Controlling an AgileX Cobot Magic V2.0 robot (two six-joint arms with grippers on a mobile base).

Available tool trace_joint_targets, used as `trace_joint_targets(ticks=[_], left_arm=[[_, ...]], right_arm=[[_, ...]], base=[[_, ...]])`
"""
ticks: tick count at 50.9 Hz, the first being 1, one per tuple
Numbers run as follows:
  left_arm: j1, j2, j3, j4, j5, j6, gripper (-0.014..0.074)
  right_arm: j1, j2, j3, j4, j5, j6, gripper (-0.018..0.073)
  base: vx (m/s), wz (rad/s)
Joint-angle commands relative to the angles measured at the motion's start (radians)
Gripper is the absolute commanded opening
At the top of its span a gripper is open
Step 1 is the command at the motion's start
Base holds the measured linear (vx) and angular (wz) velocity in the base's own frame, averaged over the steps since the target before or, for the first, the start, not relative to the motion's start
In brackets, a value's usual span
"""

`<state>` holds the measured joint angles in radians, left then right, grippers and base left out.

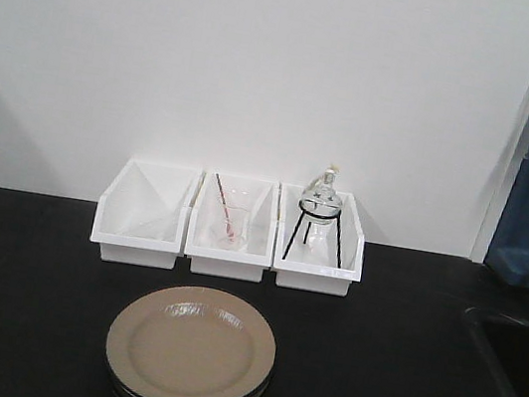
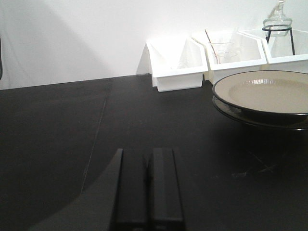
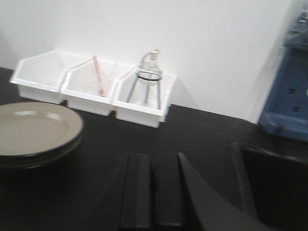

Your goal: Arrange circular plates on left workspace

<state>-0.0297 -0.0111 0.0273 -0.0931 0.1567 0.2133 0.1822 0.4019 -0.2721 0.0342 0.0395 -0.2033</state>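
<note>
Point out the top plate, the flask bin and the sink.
top plate (image 1: 188, 350), front view, tan centre.
flask bin (image 1: 313, 277), front view, front wall.
sink (image 1: 512, 349), front view, dark basin edge.

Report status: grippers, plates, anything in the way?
Left gripper shut, empty. Right gripper shut, empty. Circular plates stacked mid-counter, untouched, in front of white bins. Countertop left of the stack bare.

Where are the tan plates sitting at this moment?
In the front view, the two round tan plates with black rims sit stacked on the matte black countertop, near its front edge, just in front of the three white rectangular bins.
</note>
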Motion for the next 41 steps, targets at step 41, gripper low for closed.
trace_joint_targets(ticks=[41], left_arm=[[0.004,-0.016,0.020,0.003,-0.086,-0.009,-0.0001]], right_arm=[[-0.160,-0.420,0.323,-0.151,-0.012,0.176,-0.0003]], base=[[0.00,0.00]])
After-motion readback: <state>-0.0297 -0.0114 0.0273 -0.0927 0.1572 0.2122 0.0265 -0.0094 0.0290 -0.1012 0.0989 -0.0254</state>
